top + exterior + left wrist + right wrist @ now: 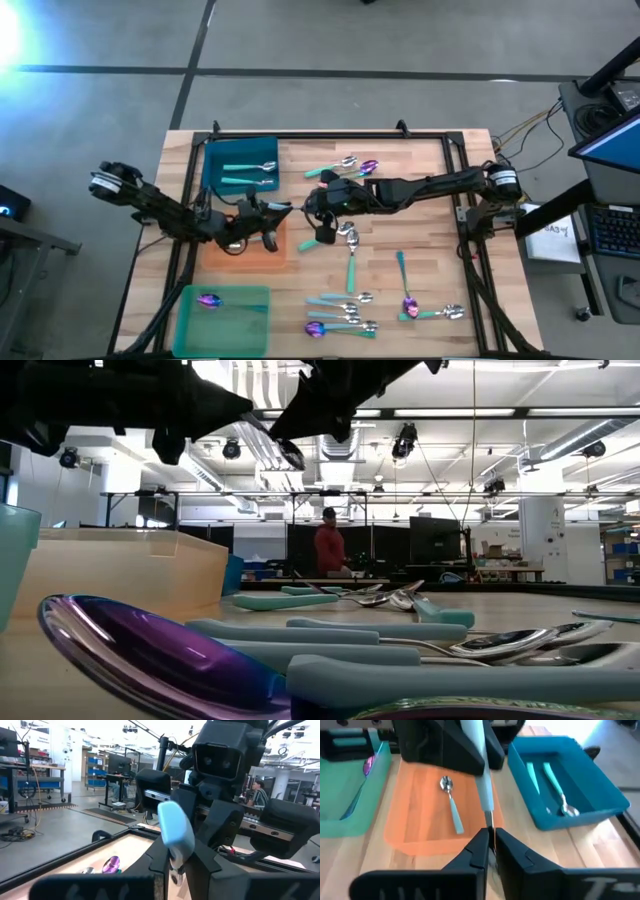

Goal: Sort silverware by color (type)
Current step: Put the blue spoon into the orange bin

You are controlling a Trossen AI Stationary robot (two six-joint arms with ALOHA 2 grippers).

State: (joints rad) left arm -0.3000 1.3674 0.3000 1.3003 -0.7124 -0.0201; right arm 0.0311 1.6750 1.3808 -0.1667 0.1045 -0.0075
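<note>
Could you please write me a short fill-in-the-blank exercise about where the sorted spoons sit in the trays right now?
1. The blue tray holds ____ teal-handled spoons.
2. The purple-headed spoon lies in the ____ tray.
3. One pale-blue-handled spoon lies in the ____ tray.
4. The right gripper has its jaws shut on a spoon with a pale-blue ____.

Missing words: two; green; orange; handle

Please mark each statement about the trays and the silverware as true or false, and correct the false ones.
1. The blue tray holds two teal-handled spoons. True.
2. The orange tray holds nothing. False: one pale-blue-handled spoon lies in it.
3. The right gripper is shut on a pale-blue-handled utensil. True.
4. The green tray holds a silver spoon. False: it holds a purple spoon.
5. No utensils lie loose on the table. False: several lie there.
</note>
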